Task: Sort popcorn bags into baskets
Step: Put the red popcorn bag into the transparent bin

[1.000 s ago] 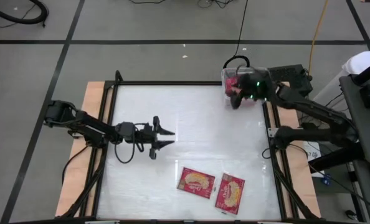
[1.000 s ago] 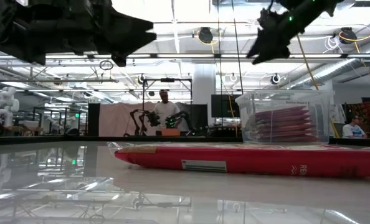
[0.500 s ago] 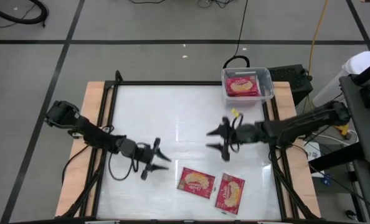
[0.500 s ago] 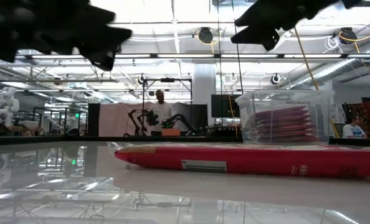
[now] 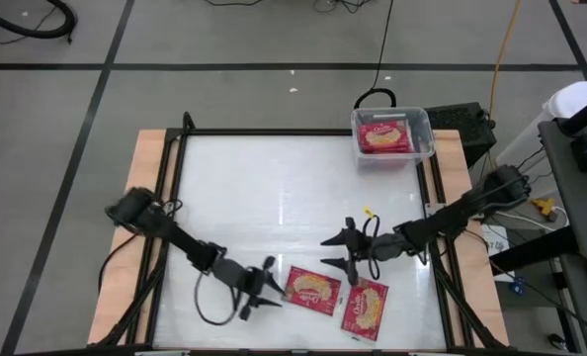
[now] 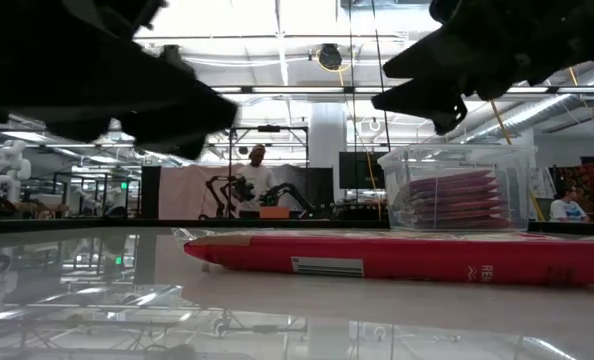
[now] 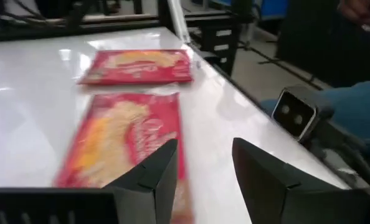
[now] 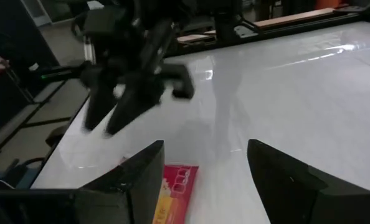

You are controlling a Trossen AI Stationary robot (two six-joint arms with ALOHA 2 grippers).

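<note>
Both arms now lower, jaws spread by popcorn bags (image 5: 310, 289).

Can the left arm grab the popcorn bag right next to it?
Probably yes. The left end effector is open and sits just beside the nearer popcorn bag, which lies flat on the table with nothing between them. The right end effector hangs open nearby, closer to the other bag.
</note>
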